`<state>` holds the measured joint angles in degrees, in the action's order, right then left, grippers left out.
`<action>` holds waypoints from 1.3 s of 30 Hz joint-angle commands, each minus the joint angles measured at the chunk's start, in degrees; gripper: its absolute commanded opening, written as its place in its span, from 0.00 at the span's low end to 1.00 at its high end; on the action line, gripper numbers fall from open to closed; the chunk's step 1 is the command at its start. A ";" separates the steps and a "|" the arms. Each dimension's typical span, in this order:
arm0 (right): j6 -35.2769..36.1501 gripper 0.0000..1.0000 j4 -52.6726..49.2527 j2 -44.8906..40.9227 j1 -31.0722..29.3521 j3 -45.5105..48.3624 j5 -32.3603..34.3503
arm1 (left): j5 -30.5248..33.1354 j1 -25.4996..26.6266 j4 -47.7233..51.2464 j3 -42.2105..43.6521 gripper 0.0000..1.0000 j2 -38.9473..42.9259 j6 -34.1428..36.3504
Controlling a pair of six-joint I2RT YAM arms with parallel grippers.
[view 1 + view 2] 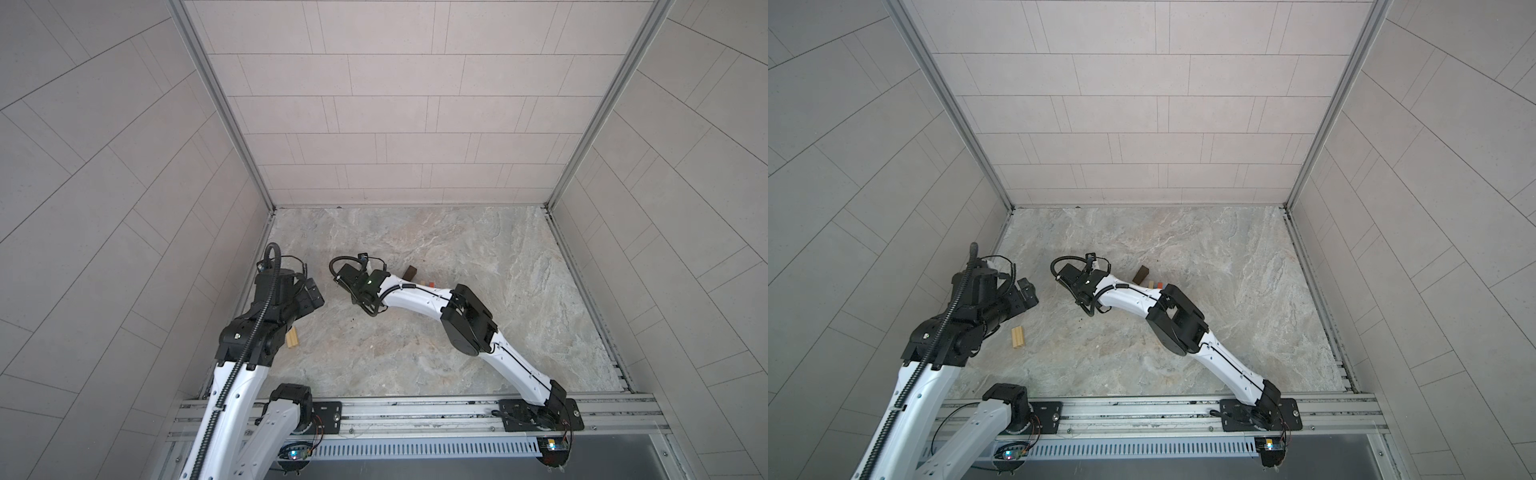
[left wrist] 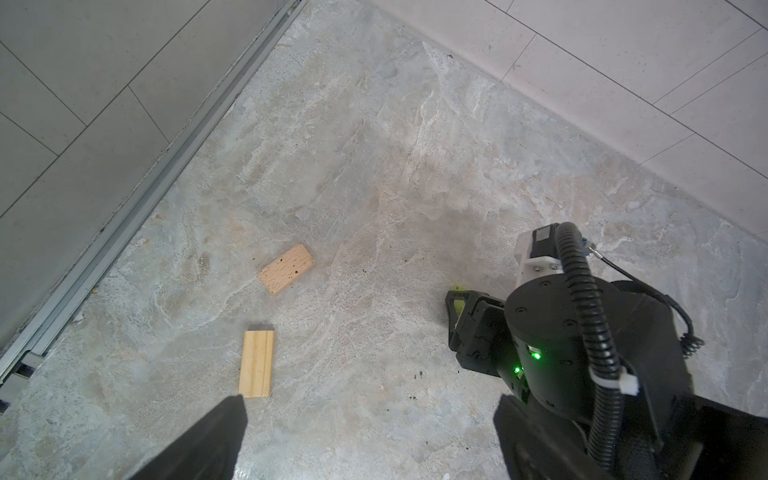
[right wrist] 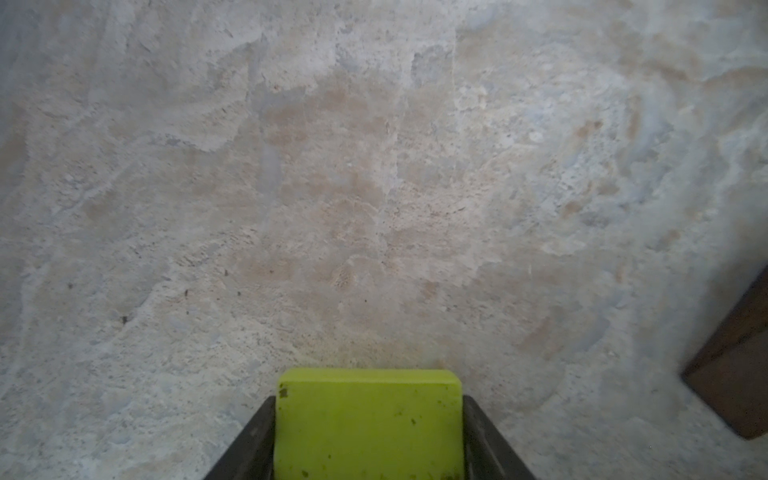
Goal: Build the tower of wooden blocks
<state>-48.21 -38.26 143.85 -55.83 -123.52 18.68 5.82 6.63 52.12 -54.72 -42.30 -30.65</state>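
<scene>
My right gripper (image 3: 369,436) is shut on a green wood block (image 3: 369,419), low over the marble floor; the green also shows in the left wrist view at the right gripper (image 2: 455,305). A dark brown block (image 1: 410,272) (image 1: 1141,273) (image 3: 735,374) lies just beyond that arm. The tower (image 1: 428,284) (image 1: 1156,284) shows only as tan and orange bits behind the forearm. Two tan blocks (image 2: 286,269) (image 2: 256,364) lie flat on the floor near my left gripper (image 2: 370,436), which hangs wide open and holds nothing. In both top views a tan block (image 1: 292,338) (image 1: 1017,336) shows beside the left arm.
The marble floor (image 1: 415,353) is boxed in by tiled walls with metal rails (image 1: 266,199) at the corners. A metal rail (image 1: 415,409) at the front carries both arm bases. The right forearm (image 1: 419,301) lies low across the middle.
</scene>
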 commanded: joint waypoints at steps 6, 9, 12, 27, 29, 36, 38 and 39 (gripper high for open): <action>1.61 0.44 -5.58 -7.26 -0.04 1.12 1.84 | 1.82 -1.06 0.26 0.49 1.00 -0.06 -0.41; 1.88 0.45 -6.20 -10.25 0.19 2.08 2.45 | 1.65 -1.04 0.14 0.54 1.00 -0.26 -0.38; 2.06 0.46 -7.66 -14.04 0.29 3.04 4.38 | 1.39 -1.03 -0.05 0.87 1.00 -0.48 0.18; -3.48 0.43 -10.57 -34.72 4.95 22.74 10.39 | 0.95 -1.04 -0.27 1.41 1.00 -0.86 0.68; -3.56 0.43 -11.50 -36.07 5.87 24.15 10.25 | 0.77 -1.10 -0.42 1.45 1.00 -0.85 0.68; -4.95 0.44 -14.39 -39.35 8.78 28.00 8.08 | -0.25 -1.06 -0.67 1.51 1.00 -0.87 0.77; -5.85 0.44 -14.39 -39.84 9.24 29.22 7.40 | -0.43 -1.10 -0.78 1.63 1.00 -0.87 0.77; -6.20 0.44 -14.39 -40.04 9.40 29.83 7.04 | -0.53 -1.08 -0.81 1.61 1.00 -0.81 0.77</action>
<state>-51.62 -50.61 106.76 -46.78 -94.72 26.02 5.56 5.85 51.72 -53.65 -43.33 -30.41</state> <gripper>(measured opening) 0.590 0.999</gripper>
